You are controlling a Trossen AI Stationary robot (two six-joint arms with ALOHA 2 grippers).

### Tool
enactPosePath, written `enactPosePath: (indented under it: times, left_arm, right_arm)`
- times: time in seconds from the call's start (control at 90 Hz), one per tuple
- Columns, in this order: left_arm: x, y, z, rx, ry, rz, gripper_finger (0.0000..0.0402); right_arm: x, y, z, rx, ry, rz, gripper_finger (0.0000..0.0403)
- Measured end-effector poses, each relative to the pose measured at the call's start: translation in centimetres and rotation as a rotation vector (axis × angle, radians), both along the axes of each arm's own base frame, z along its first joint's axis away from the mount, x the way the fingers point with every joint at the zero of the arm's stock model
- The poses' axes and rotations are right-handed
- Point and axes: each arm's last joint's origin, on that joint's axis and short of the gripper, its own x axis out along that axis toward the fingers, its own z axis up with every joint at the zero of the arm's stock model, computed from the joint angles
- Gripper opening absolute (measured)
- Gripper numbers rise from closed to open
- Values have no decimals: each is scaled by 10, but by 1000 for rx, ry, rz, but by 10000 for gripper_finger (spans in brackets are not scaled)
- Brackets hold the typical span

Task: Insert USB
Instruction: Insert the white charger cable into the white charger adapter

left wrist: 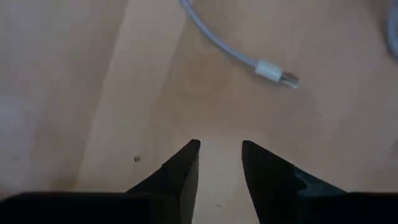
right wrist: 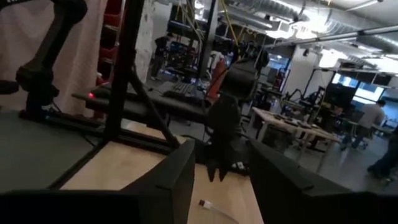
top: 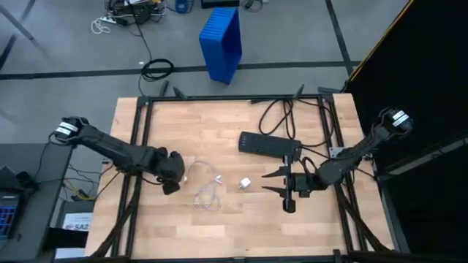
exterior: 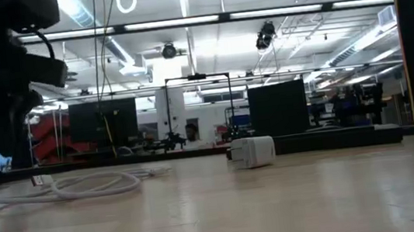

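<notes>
USB [left wrist: 277,70]: white plug end flat on the surface, just ahead of the left end effector [left wrist: 219,163], fingers slightly spread and empty, long axis slanted across its approach; right end effector [top: 281,183], spread wide, farther off.

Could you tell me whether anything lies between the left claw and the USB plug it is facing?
Nothing visible does. The left claw hangs open over bare table, and the USB plug lies just ahead, unobstructed.

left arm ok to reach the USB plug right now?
Probably yes. The left gripper is open just above the bare table, with the USB plug lying free just ahead, nothing between.
</notes>
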Motion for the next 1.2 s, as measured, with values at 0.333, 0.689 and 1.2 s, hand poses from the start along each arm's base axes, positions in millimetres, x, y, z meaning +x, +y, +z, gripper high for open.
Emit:
enactPosePath:
  times: [0.333, 0.689, 1.2]
  left_arm:
    - [10, -3, 0, -23, -88, 2, 109]
    - [38, -12, 11, -119, -394, 2, 109]
    - [75, -21, 57, -175, -1016, -37, 109]
  right_arm:
    - [1, -1, 0, 3, 1, -6, 126]
    - [1, -1, -1, 3, 5, -4, 118]
    - [1, -1, -1, 3, 6, -3, 123]
